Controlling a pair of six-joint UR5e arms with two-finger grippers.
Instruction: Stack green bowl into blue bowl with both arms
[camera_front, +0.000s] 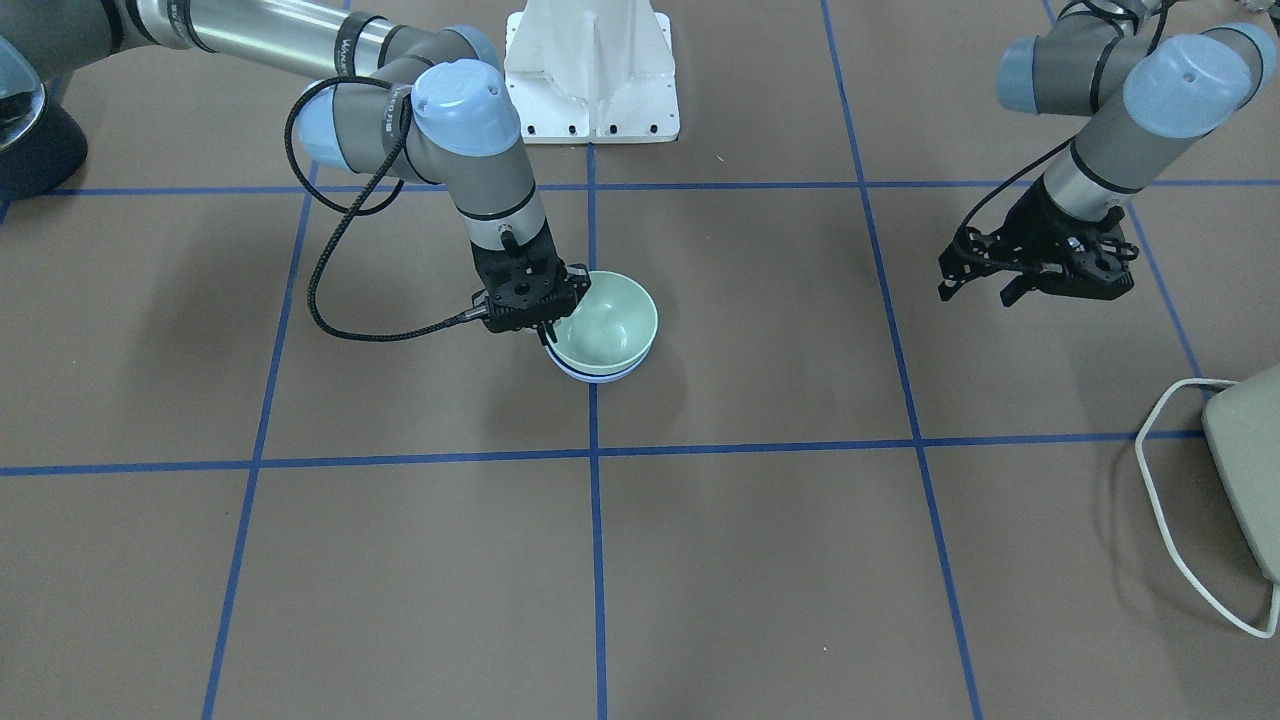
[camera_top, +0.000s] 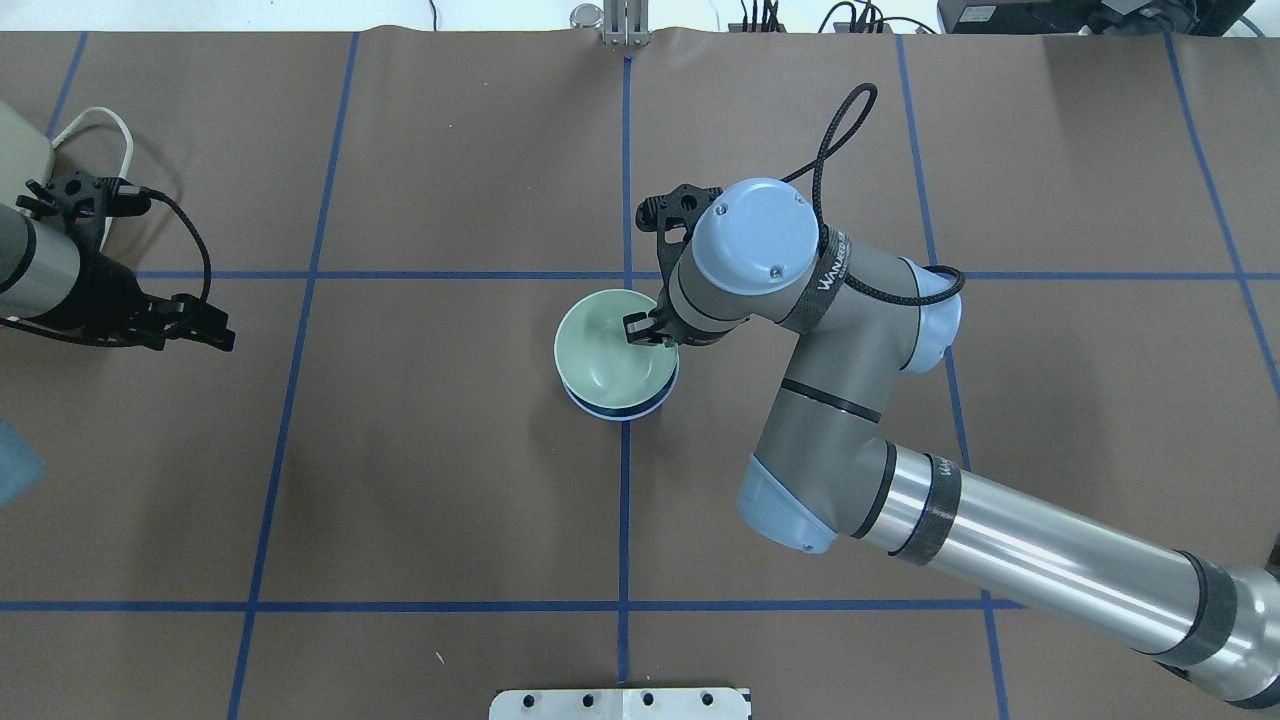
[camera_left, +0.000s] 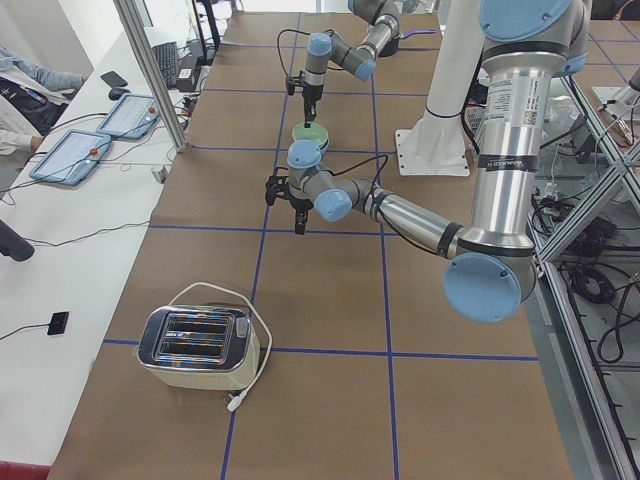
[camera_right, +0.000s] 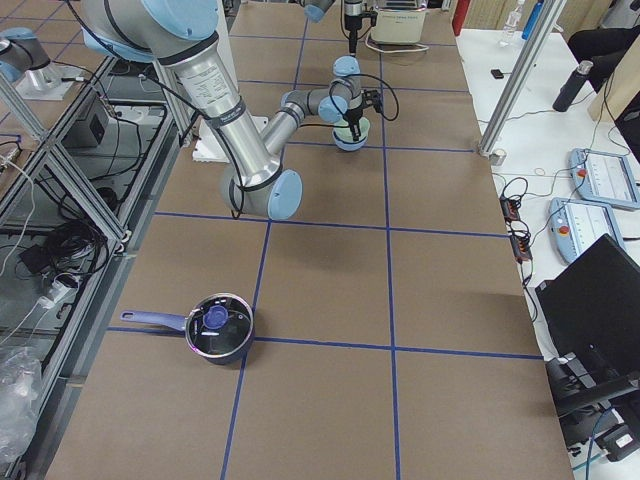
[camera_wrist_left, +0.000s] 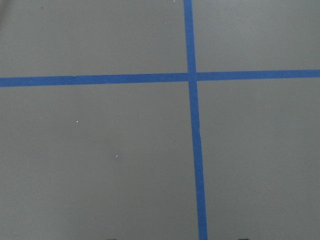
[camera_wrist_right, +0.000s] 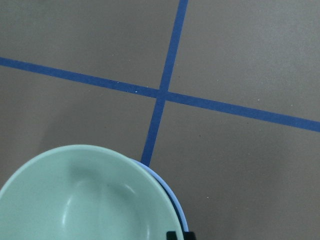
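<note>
The green bowl (camera_front: 605, 320) sat nested in the blue bowl (camera_front: 600, 377) near the middle of the desk (camera_front: 750, 560), a little toward the robot's edge. It rested slightly off-centre, so a strip of the blue rim showed below it. The right gripper (camera_front: 548, 325) pointed down at the green bowl's rim, its fingers pinched close on it, one inside and one outside. The left gripper (camera_front: 975, 295) hung apart toward the desk's left end, fingers spread and holding nothing.
</note>
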